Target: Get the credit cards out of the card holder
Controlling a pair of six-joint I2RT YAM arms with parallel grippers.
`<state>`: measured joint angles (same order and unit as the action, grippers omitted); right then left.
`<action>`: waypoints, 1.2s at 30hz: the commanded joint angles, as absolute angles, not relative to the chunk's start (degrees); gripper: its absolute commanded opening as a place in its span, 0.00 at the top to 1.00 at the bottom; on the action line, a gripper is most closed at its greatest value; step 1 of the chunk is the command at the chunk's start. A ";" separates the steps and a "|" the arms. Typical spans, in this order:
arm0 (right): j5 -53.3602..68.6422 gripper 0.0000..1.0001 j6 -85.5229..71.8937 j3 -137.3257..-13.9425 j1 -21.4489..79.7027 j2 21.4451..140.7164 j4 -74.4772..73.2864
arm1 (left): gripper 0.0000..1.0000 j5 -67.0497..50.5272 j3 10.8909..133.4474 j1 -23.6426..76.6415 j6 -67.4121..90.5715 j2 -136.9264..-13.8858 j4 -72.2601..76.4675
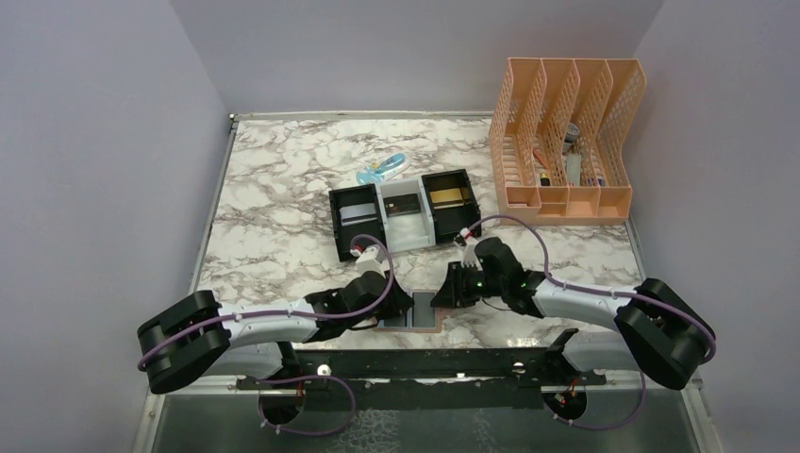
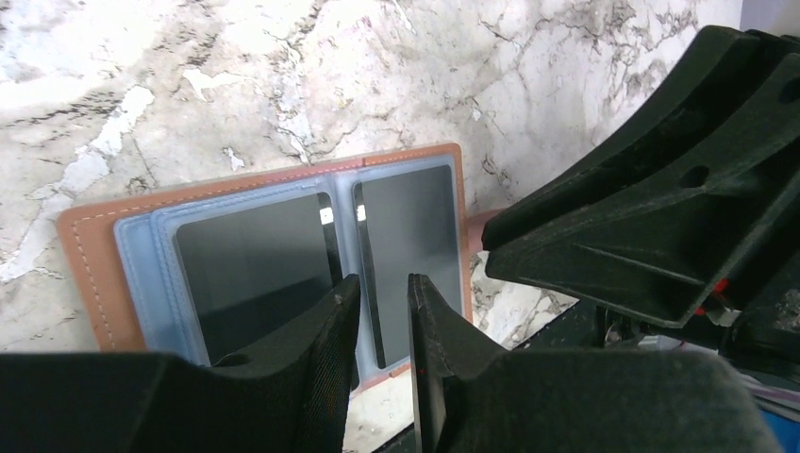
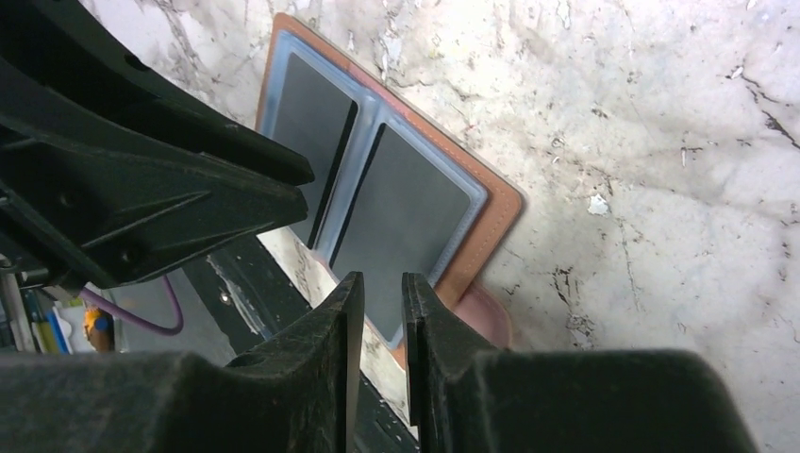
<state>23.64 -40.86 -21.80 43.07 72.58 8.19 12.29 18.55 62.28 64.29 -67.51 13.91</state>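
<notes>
The tan card holder [image 1: 423, 310] lies open and flat at the table's near edge, between my two grippers. Its pale blue-grey pockets show dark grey faces in the left wrist view [image 2: 255, 269] and the right wrist view [image 3: 406, 212]; I cannot tell whether these are cards. A gold-orange card [image 1: 447, 195], a dark card [image 1: 406, 204] and a silvery card [image 1: 358, 213] lie in the black-and-white tray [image 1: 380, 225]. My left gripper [image 1: 404, 304] [image 2: 384, 280] hovers over the holder's middle, jaws nearly together and empty. My right gripper [image 1: 451, 288] [image 3: 383, 278] is the same, by the snap tab [image 3: 488, 316].
A peach mesh file organiser [image 1: 566, 142] with a few items stands at the back right. A small blue object [image 1: 382, 170] lies behind the tray. A black rail [image 1: 425, 363] runs along the near table edge, right beside the holder.
</notes>
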 commanded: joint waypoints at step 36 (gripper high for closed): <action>16.74 0.89 -39.34 -21.35 43.33 85.25 6.90 | 0.85 6.35 13.96 62.49 70.58 -70.78 28.41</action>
<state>24.82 -41.74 -22.87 42.78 81.62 9.54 6.07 14.74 62.24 68.40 -73.45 24.40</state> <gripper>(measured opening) 0.109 0.177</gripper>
